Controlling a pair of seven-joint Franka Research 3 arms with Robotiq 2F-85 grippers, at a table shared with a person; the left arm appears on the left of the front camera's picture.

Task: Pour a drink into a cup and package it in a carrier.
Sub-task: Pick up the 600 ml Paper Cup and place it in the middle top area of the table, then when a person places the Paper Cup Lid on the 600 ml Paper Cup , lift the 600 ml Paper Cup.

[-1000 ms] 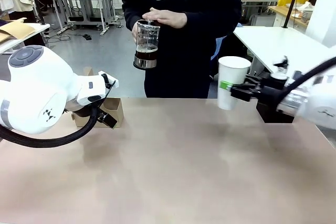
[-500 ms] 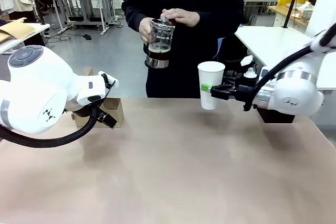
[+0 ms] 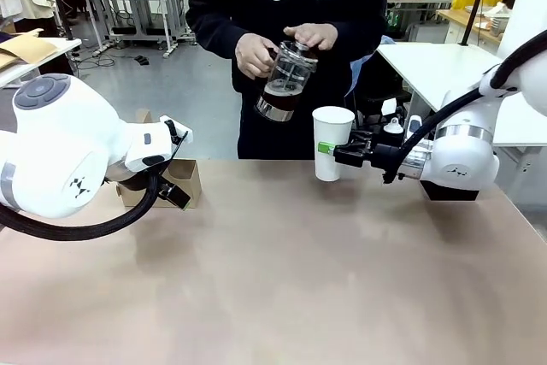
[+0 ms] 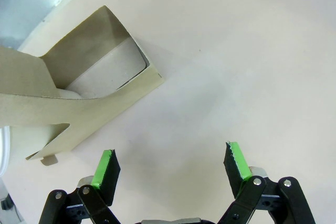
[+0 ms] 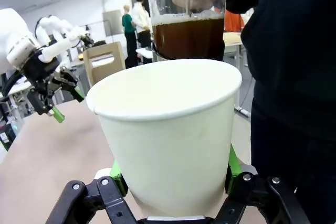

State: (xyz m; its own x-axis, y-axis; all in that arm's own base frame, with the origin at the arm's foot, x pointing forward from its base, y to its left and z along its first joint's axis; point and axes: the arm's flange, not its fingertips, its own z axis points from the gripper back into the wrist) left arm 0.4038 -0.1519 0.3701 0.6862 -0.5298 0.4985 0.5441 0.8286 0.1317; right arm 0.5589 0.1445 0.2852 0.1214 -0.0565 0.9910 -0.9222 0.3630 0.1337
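My right gripper (image 3: 338,151) is clamped round the lower part of the cup (image 3: 332,128), presenting it upright with its mouth just under the tilted jug (image 3: 285,83) that the person holds beyond it. The drink (image 5: 189,36) sits inside the jug, not yet pouring. My left gripper (image 4: 170,163) hangs wide open and empty, with the carrier (image 4: 100,77) just ahead of one finger, ready for packing.
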